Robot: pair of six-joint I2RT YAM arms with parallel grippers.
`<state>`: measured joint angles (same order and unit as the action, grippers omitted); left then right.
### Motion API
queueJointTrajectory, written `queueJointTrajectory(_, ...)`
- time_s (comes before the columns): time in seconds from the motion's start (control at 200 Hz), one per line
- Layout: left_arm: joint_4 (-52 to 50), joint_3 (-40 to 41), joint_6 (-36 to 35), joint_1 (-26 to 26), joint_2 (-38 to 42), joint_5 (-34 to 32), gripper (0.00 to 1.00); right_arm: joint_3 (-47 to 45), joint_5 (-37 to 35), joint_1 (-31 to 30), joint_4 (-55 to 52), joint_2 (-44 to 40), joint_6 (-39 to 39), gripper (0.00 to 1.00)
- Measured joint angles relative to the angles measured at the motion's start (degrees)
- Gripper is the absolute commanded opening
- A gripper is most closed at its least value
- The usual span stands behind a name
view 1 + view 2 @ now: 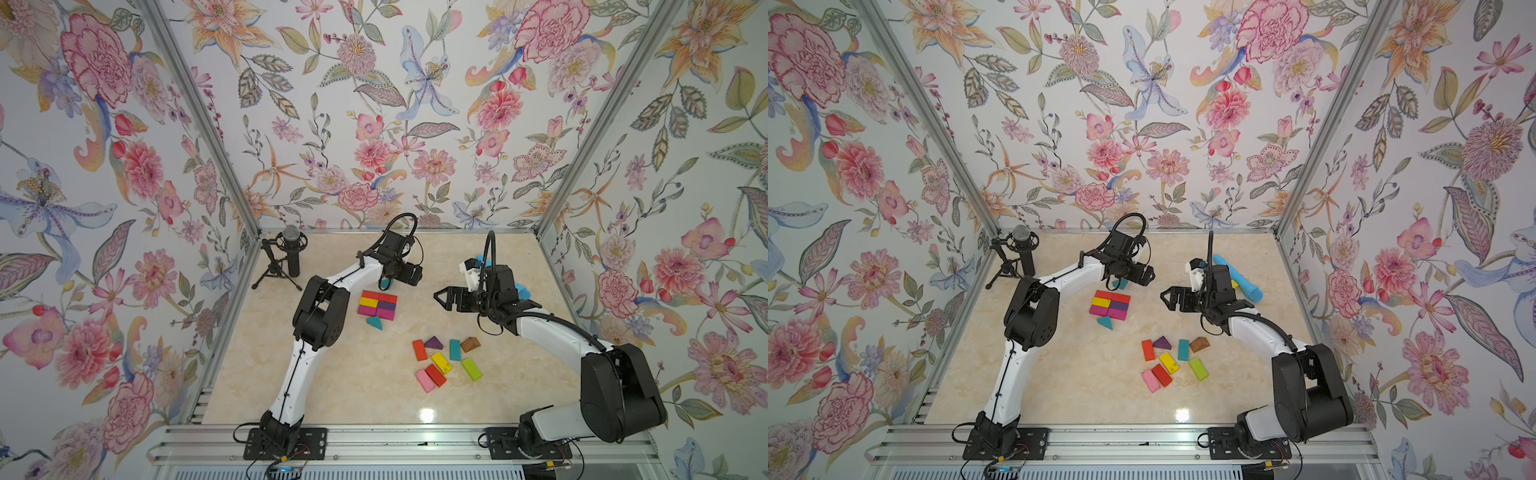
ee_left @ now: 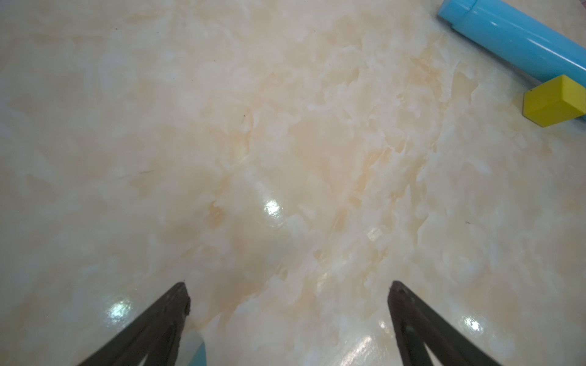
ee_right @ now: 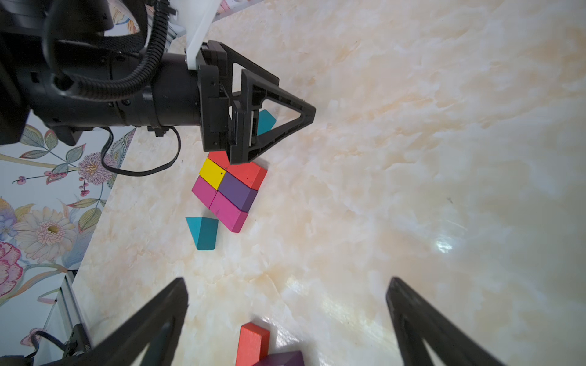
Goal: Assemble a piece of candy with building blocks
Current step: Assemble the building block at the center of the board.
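While agape, left fingers (image 3: 302, 111) seemingly above wedge (image 3: 265, 122).

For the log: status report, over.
Open, empty: left end effector, right end effector. Built so far: slab, teal wedge beside it. Nothing in the way.

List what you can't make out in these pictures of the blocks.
Teal wedge: mostly hidden under the left gripper in both top views.
Light-blue tube: mostly behind the right arm in a top view; cut by the left wrist view's edge.
Yellow block beside it: cut by that same edge.
Purple wedge: cut by the right wrist view's lower edge.
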<state>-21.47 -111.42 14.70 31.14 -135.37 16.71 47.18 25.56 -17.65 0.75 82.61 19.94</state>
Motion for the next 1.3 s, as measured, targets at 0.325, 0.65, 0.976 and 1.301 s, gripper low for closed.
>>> queueJointTrajectory(0.325,-0.83,1.14,-1.49,0.0,-0.2,-1.38,0.99,0.0,0.57,-0.7,0.0,0.0,0.0,1.0)
queueJointTrajectory(0.65,-0.83,3.04,-1.46,0.02,-0.2,-1.33,0.99,0.0,0.57,-0.74,0.0,0.0,0.0,1.0)
queueJointTrajectory(0.976,-0.79,3.5,-1.49,0.24,-0.2,-1.31,0.99,0.0,0.57,-1.03,0.0,0.0,0.0,1.0)
queueJointTrajectory(1.301,-0.33,5.05,-1.7,0.39,-0.2,-1.38,0.99,0.02,0.57,-1.03,0.0,0.0,0.0,1.0)
